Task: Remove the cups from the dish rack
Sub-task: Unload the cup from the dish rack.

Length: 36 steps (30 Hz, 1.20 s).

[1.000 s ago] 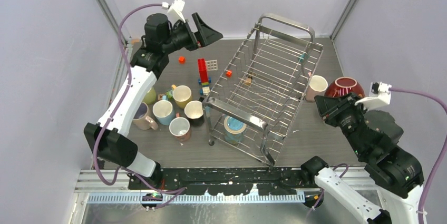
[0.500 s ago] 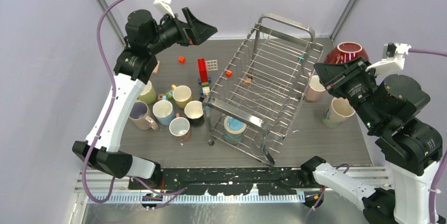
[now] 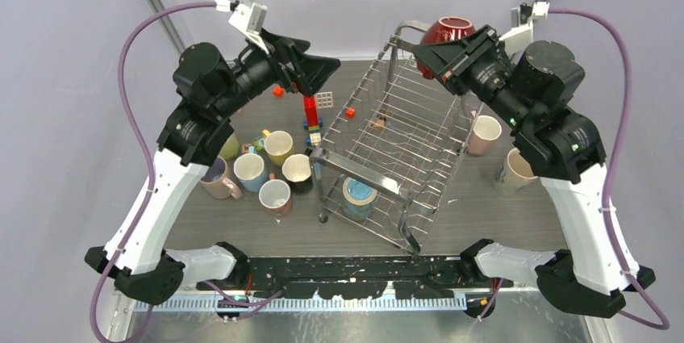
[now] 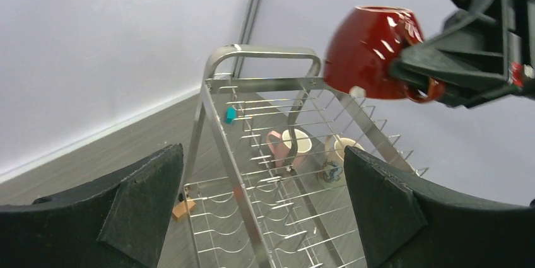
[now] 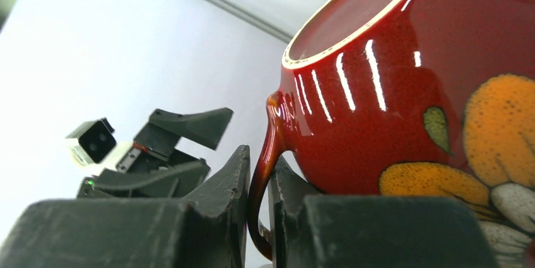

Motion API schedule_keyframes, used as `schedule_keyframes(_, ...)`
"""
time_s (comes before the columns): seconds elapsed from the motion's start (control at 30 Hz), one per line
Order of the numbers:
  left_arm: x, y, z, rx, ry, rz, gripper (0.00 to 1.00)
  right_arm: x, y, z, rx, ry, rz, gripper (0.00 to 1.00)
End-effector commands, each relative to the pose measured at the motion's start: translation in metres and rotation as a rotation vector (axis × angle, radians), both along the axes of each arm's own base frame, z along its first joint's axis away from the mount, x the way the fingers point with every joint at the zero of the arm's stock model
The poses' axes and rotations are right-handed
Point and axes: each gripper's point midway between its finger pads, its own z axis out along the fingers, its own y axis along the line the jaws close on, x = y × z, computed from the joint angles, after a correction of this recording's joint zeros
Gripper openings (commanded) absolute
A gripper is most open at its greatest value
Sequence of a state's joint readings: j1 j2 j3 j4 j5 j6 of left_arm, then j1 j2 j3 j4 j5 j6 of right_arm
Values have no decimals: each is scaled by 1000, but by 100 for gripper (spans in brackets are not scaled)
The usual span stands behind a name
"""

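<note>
The dish rack (image 3: 364,170) stands on the table's middle, its loop handle at the far end (image 4: 262,50). A blue-and-tan banded mug (image 3: 358,194) sits in its near corner. My right gripper (image 3: 434,51) (image 5: 258,162) is shut on the handle of a dark red mug (image 3: 445,31) (image 4: 366,50) (image 5: 410,91), held high over the rack's handle. My left gripper (image 3: 313,61) (image 4: 262,173) hangs open and empty left of the rack, facing it. Several mugs (image 3: 266,169) stand on the table left of the rack. A pink mug (image 3: 485,133) and a cream mug (image 3: 516,171) stand to its right.
A red block tower (image 3: 310,109), an orange block (image 3: 277,91) and a red block (image 3: 350,112) lie left of the rack. A wooden block (image 3: 377,124) (image 4: 183,208) lies under the rack's wires. Walls close in on three sides.
My right arm has lifted the dark red mug from the table's right side and swung it left, above the rack's handle. My left arm has risen and turned toward the rack.
</note>
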State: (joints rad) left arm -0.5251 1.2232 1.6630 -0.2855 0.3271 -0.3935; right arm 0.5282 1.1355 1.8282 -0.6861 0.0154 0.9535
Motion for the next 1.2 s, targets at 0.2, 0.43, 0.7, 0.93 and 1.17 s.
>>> schedule_keyframes(0.2,-20,-39,15,19,-243,10,100,-33,6,122,452,-297,164,1)
schedule_keyframes(0.43,-16,-57,29,-40,-411,39,100,-32,15,134,599,-269,247,1)
schedule_keyframes(0.7,-8,-68,42,-98,-544,61,92,-39,22,140,676,-266,318,1)
schedule_keyframes(0.93,-3,-71,58,-160,-591,77,87,-41,30,146,773,-237,392,1)
schedule_keyframes(1.17,-4,-70,72,-189,-654,94,80,-51,28,147,821,-218,421,1)
